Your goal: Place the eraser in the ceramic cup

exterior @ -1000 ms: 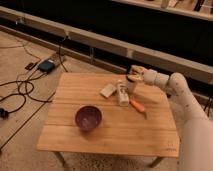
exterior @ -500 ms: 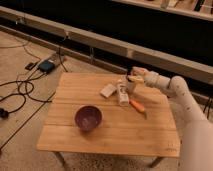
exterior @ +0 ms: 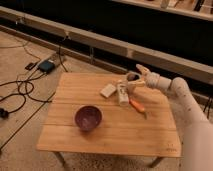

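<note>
While gripper point(exterior: 134, 79) hovers, ceramic cup point(exterior: 132, 77) sits (between fingers).

No text, label, brand or number can be read anywhere; the pale two-finger gripper point(exterior: 134, 80) at the wooden table's far edge bears none.

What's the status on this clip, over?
Hand at the table's far edge, by the ceramic cup. Eraser lying on table, ungrasped. Purple bowl well clear.

The gripper point(exterior: 134, 79) sits right of centre, at the table's point(exterior: 115, 132) far edge, against the cup point(exterior: 131, 76). Below it lie a pale block point(exterior: 108, 90), a bottle point(exterior: 122, 93) and an orange tool point(exterior: 136, 105). A purple bowl point(exterior: 88, 118) stands lower left.
</note>
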Controlling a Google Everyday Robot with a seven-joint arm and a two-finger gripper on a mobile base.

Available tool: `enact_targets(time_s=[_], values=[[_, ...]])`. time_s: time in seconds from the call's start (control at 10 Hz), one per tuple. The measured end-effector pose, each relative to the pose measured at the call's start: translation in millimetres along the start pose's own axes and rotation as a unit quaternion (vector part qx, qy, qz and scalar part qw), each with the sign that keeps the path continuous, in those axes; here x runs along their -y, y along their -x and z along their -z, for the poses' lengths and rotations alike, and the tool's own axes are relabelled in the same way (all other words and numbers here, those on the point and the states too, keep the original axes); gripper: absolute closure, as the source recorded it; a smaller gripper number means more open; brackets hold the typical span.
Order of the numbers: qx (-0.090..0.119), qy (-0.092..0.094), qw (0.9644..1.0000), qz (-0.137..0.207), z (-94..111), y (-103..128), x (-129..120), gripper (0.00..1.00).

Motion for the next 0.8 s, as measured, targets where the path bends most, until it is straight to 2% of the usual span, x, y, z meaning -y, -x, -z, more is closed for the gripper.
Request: enact_targets(time_s=[0.1, 0.3, 0.4, 0.6, 0.7, 0.8], values=[[0.005, -0.013, 0.9997, 0.02, 1.0, -5.0, 1.6, 0.2], [0.018, -0.044, 0.9965, 0.069, 4.1, -20.6, 2.9, 0.2], [0.027, -0.068, 0.9922, 0.101, 8.1, -31.3, 3.5, 0.2], [0.037, -0.117, 0.981, 0.15, 20.6, -47.4, 8.8, 0.2], [0.038, -0.135, 0.9761, 0.166, 25.3, -54.4, 11.3, 0.2], [0.038, -0.144, 0.974, 0.171, 25.9, -56.6, 13.1, 0.2]])
